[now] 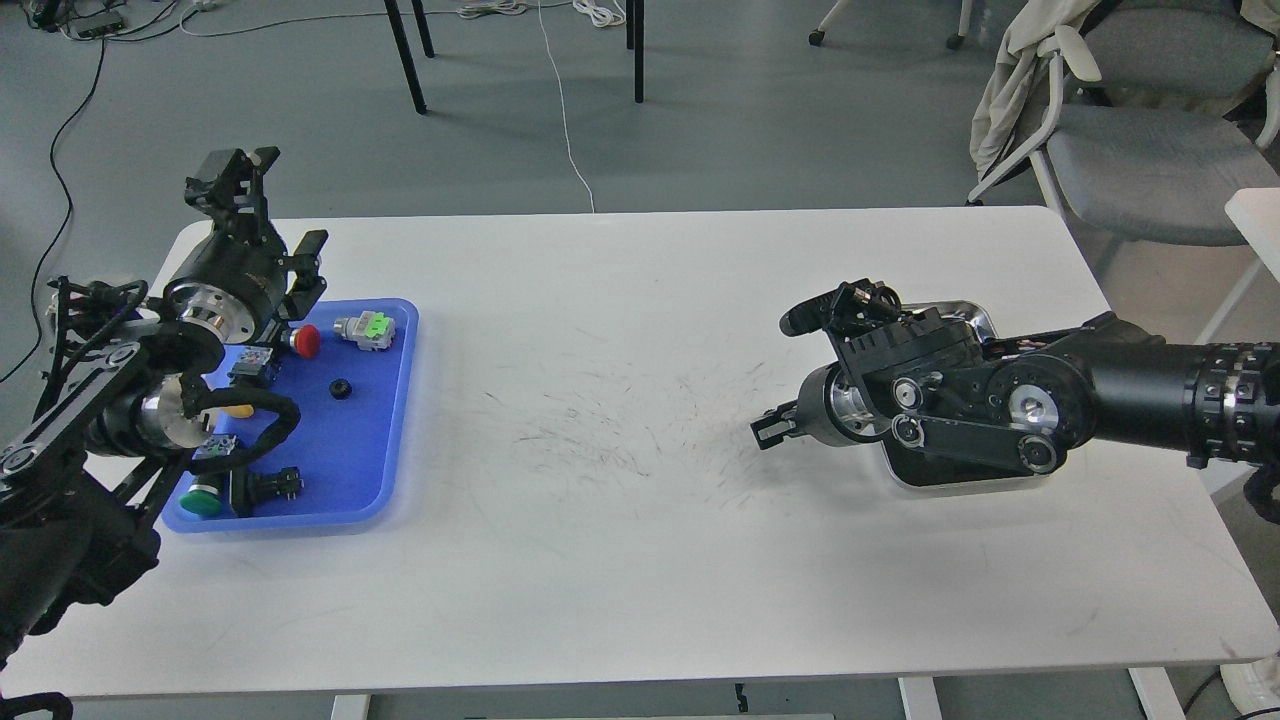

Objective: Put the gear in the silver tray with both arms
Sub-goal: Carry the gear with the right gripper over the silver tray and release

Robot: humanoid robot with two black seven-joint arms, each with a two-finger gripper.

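The gear is a small black round part lying in the middle of the blue plastic tray at the table's left. My left gripper is open and empty, held above the tray's far left corner, up and left of the gear. The silver tray lies at the right of the table, mostly hidden under my right arm; only its shiny far rim and near left corner show. My right gripper is closed and empty, pointing left just past the silver tray's left edge.
The blue tray also holds a red push button, a grey and green switch, a green button, a black part and a yellow piece. The white table shows scuff marks. A grey chair stands at the far right.
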